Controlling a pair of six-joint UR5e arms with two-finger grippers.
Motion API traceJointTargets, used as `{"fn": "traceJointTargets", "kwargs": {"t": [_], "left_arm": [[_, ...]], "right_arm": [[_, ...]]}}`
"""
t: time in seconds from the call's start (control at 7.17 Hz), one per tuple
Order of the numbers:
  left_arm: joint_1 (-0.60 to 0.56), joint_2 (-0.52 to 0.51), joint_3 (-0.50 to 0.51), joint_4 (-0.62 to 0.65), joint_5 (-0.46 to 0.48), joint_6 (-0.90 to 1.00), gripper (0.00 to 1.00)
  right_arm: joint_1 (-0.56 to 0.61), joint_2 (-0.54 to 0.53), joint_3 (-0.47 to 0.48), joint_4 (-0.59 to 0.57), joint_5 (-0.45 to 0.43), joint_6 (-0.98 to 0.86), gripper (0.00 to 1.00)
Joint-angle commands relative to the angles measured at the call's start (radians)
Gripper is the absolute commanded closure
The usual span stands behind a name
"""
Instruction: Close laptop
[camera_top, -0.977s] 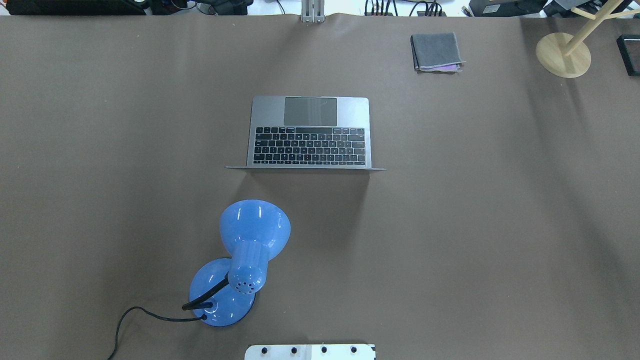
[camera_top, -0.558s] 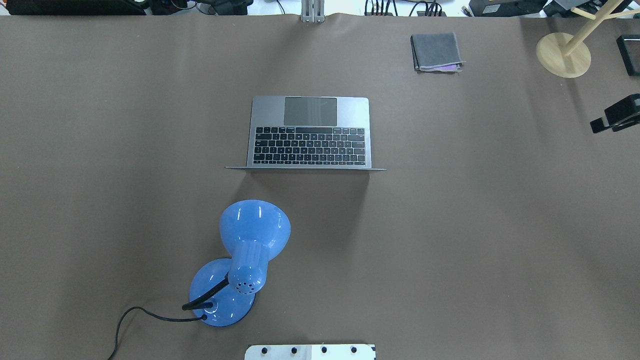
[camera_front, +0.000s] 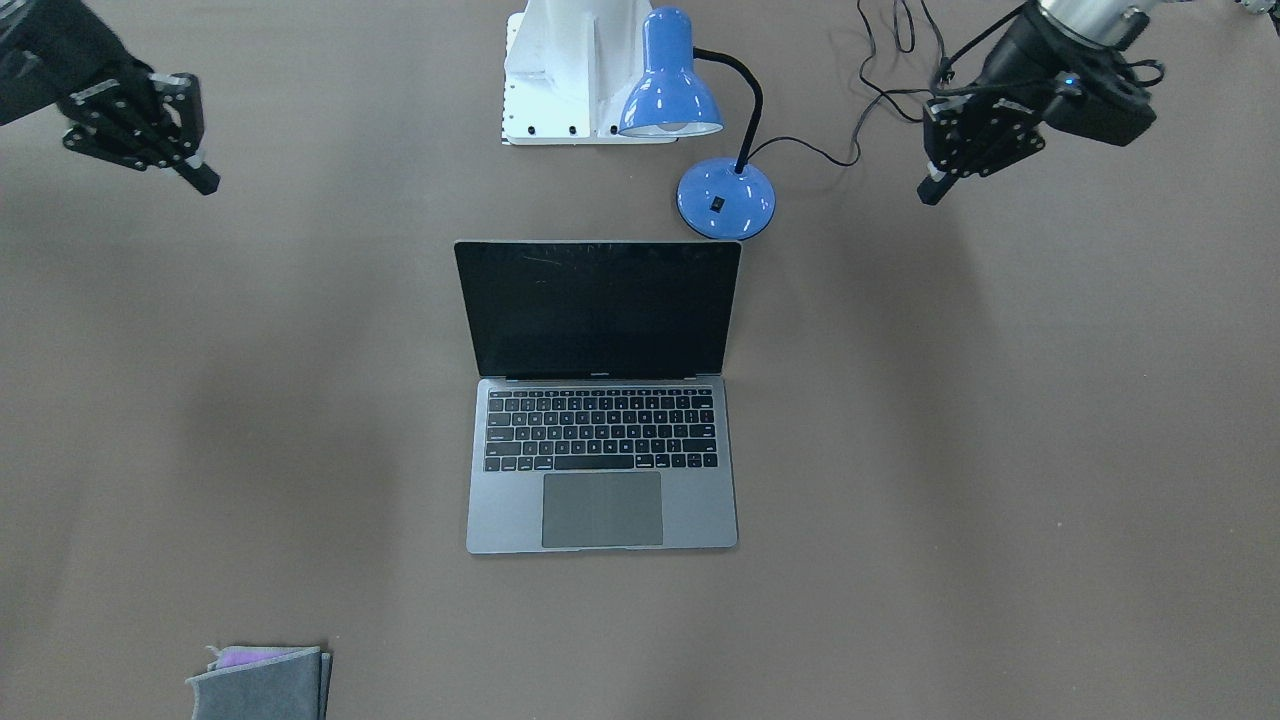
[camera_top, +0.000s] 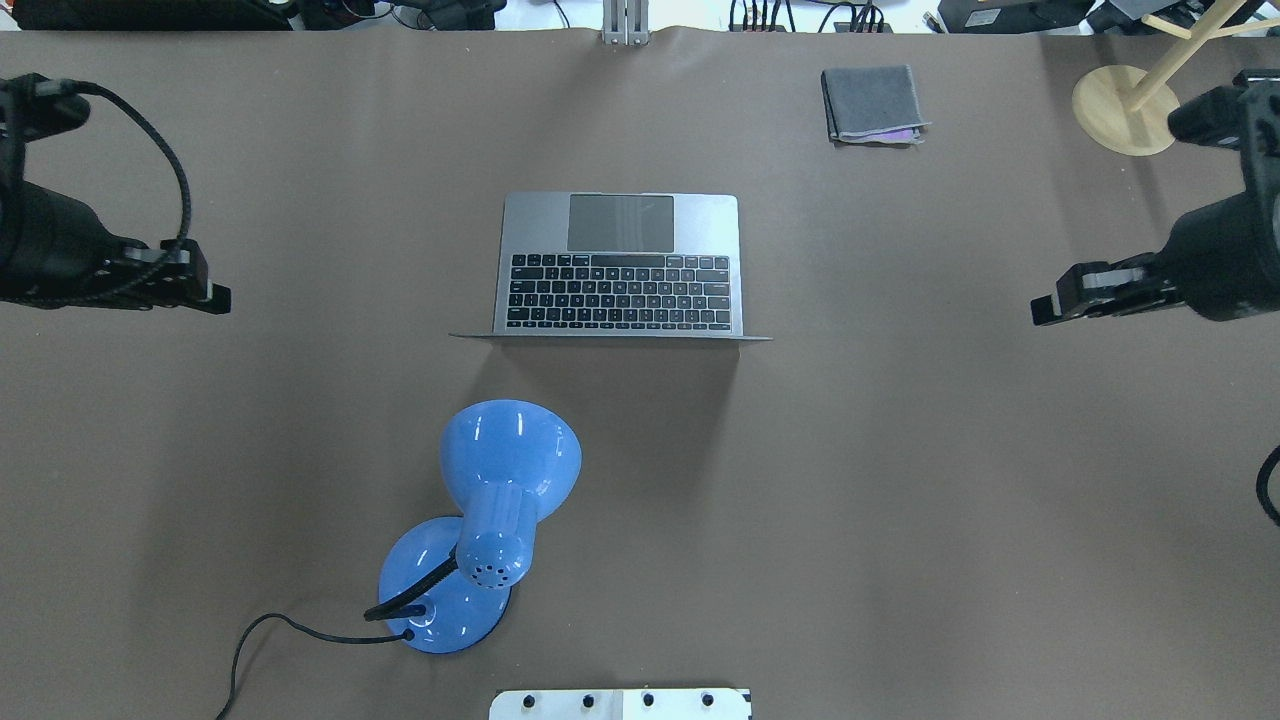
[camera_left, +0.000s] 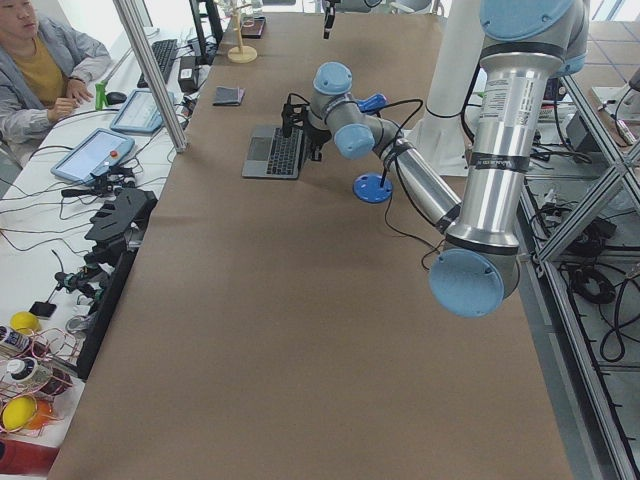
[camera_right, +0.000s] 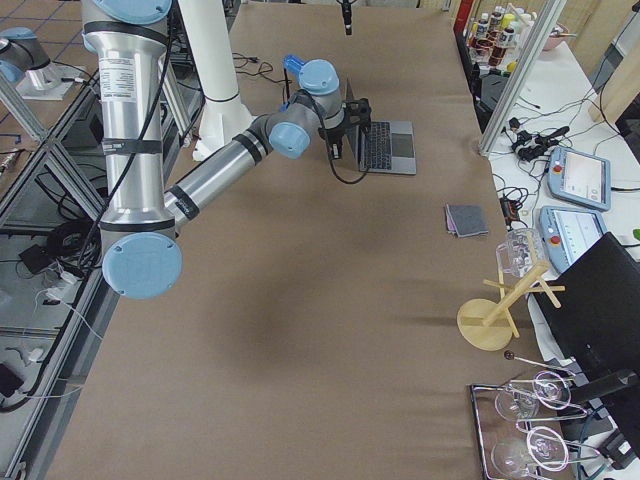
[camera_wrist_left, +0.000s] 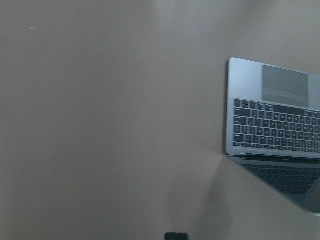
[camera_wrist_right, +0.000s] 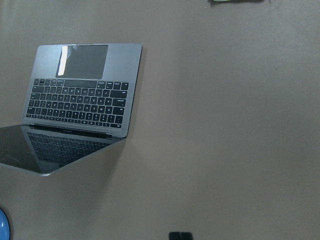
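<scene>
The space-grey laptop (camera_top: 620, 265) lies open at the table's middle, its keyboard and trackpad facing away from the robot. Its lid stands about upright and the dark screen shows in the front-facing view (camera_front: 600, 310). My left gripper (camera_top: 218, 298) hangs above the table far to the laptop's left, shut and empty. My right gripper (camera_top: 1042, 308) hangs far to its right, also shut and empty. Neither touches the laptop. The laptop also shows at the right of the left wrist view (camera_wrist_left: 272, 125) and at the left of the right wrist view (camera_wrist_right: 82, 100).
A blue desk lamp (camera_top: 505, 470) with a black cord stands between the robot base and the laptop's lid. A folded grey cloth (camera_top: 872, 103) lies at the far right. A wooden stand (camera_top: 1125, 108) is at the far right corner.
Both arms have come into the overhead view from the sides, the right first, then the left. The laptop and the lamp have not moved.
</scene>
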Motion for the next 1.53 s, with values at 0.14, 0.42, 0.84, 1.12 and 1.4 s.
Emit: {"fn": "traceJointTargets", "kwargs": {"t": [0.14, 0.42, 0.84, 1.12, 1.4], "left_arm": [[0.166, -0.067, -0.009, 0.003, 0.180, -0.116, 1.00], [0.241, -0.102, 0.001, 0.039, 0.258, -0.120, 1.00], [0.302, -0.188, 0.042, 0.119, 0.326, -0.138, 1.00], [0.306, -0.225, 0.079, 0.119, 0.326, -0.140, 1.00], [0.327, -0.251, 0.120, 0.119, 0.355, -0.140, 1.00]], "right_arm": [[-0.281, 0.079, 0.053, -0.007, -0.287, 0.202, 1.00], [-0.384, 0.165, 0.032, -0.079, -0.420, 0.230, 1.00], [-0.440, 0.311, -0.074, -0.159, -0.518, 0.241, 1.00], [-0.447, 0.345, -0.115, -0.159, -0.542, 0.248, 1.00], [-0.447, 0.358, -0.141, -0.156, -0.547, 0.247, 1.00]]}}
